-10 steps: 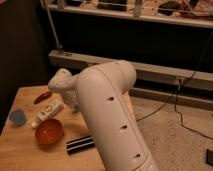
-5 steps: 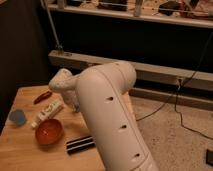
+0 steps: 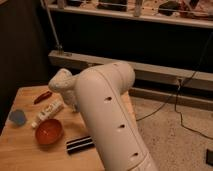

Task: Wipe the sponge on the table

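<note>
Arm (image 3: 107, 120): thick off-white cylindrical casing, row of small dark round holes; lumpy off-white wrist joint (image 3: 62, 81); gripper hidden behind it.

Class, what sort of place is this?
Probably a lab or workshop: a wooden table of small objects, a metal rack behind, cables across the floor. The gripper is hidden behind the arm, over the table.
</note>
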You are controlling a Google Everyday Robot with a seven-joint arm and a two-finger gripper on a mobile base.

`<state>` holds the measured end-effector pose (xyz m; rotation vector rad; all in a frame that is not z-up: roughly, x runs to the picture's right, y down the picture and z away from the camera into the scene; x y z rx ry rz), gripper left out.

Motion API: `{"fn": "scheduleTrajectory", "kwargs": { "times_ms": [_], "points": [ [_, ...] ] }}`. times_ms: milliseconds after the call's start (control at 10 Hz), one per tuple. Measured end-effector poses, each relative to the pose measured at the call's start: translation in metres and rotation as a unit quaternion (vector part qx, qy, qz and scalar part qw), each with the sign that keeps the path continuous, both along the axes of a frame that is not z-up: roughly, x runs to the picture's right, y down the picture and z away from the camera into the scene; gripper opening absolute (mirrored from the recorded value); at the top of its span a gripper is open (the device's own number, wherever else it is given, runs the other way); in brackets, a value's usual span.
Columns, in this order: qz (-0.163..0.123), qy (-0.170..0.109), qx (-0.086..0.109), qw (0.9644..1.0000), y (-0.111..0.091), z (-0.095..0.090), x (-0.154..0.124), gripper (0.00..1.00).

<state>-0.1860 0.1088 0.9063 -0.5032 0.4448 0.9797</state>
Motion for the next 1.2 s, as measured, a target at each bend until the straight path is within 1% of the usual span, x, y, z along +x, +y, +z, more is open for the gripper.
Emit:
{"fn": "scheduleTrajectory", "kwargs": {
  "times_ms": [700,800,900,1000,1100,1200],
  "points": [
    [-0.004,-0.002,-0.005,1.0000,0.0005,0.0028,-0.0030,0.35],
    [-0.005,-0.002,-0.005,1.0000,0.0001,0.0028,-0.0027,0.29],
    [-0.005,-0.001,-0.005,1.0000,-0.0004,0.0029,-0.0017,0.20],
    [-0.005,-0.001,-0.006,1.0000,-0.0005,0.0029,-0.0015,0.08],
    [-0.005,-0.001,-0.007,1.0000,-0.0002,0.0027,-0.0019,0.01],
    [-0.005,-0.001,-0.008,1.0000,0.0002,0.0027,-0.0022,0.00]
  ]
}}
